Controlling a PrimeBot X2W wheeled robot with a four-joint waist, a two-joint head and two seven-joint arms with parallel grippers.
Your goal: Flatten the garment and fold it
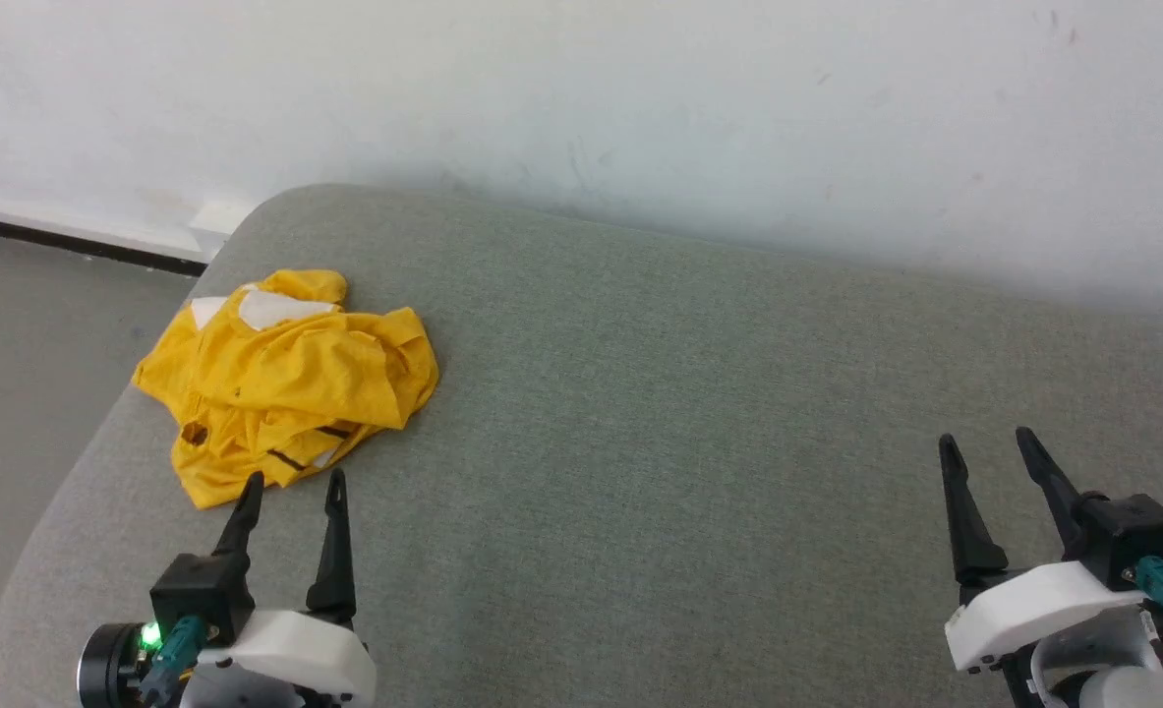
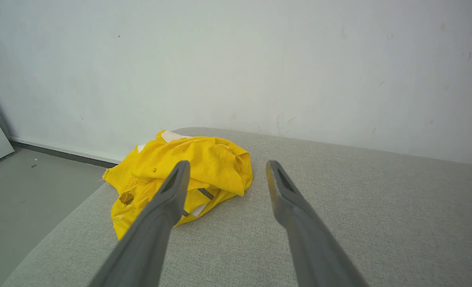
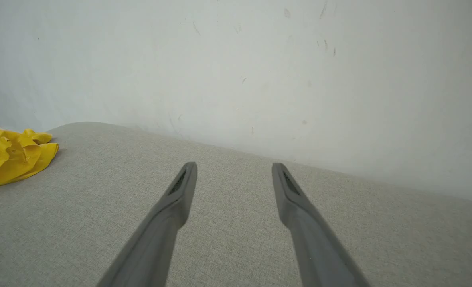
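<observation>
yellow T-shirt lying crumpled just ahead of left gripper | right gripper sitting well apart | both gaping, empty

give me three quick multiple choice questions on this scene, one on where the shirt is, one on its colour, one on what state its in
1. Where does the shirt lie on the grey cushion?
A. near its left end
B. in the middle
C. at its right end

2. What colour is most of the shirt?
A. red
B. yellow
C. blue

3. What state is the shirt in?
A. spread flat
B. crumpled in a heap
C. neatly folded

Answers:
1 A: it sits by the rounded left end, just ahead of the left gripper.
2 B: the cloth is bright yellow with small white patches.
3 B: it is bunched up with creases and overlapping layers.
</observation>
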